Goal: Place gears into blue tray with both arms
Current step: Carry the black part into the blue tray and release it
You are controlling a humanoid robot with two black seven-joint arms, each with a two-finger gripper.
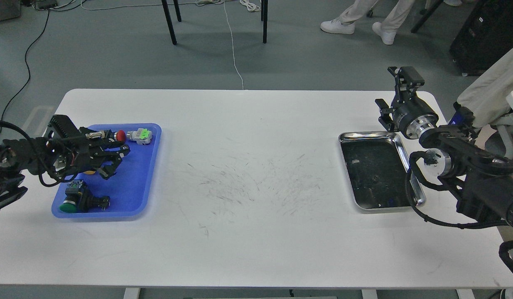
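Note:
The blue tray (150, 174) lies at the table's left end. It holds a red-capped switch (120, 135), a green-and-white part (142, 136) and a green-capped switch (73, 201). My left gripper (114, 160) hovers low over the tray's middle with its dark fingers spread and nothing visibly between them; a yellow bit (88, 171) shows beneath it. My right gripper (401, 81) is raised above the far right corner of the steel tray (406, 143), fingers apart and empty. No gears can be made out for sure. A tiny dark ring (374, 179) lies on the steel tray's floor.
The white table (256, 174) shows grey scuff marks in its middle. Black cables loop from my right arm over the steel tray's right rim. Chair legs, floor cables and a person's feet are beyond the far edge.

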